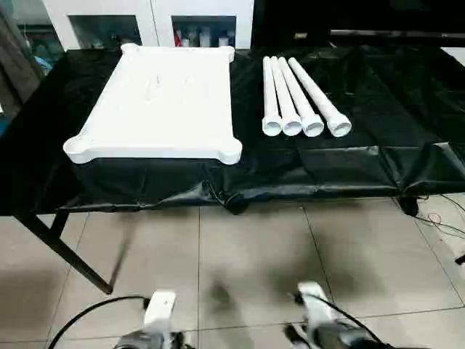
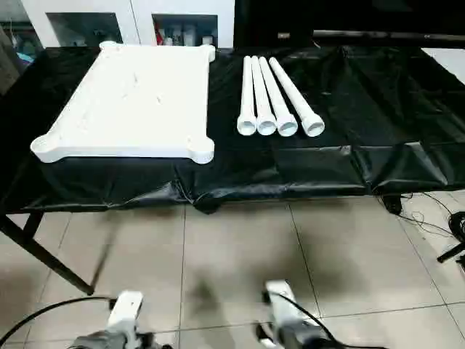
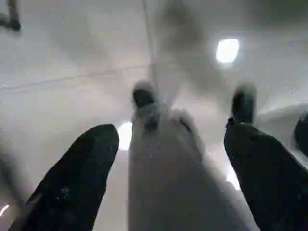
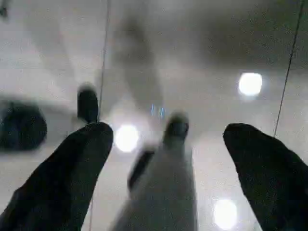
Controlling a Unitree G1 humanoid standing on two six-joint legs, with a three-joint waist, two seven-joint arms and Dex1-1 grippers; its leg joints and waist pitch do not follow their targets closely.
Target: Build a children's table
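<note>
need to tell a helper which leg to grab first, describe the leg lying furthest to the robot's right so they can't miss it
Start at the long table draped in black cloth; the white tabletop lies on its left part. To the right of that lie four white tubular legs, side by side with their flared ends toward the robot. The one you want is the outermost, farthest from the tabletop, and it splays away from the other three.

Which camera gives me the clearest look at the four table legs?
The left eye view: the four legs lie side by side on the black cloth right of the tabletop, open ends toward the robot. The right eye view shows the same. Both wrist views point at the floor.
</note>
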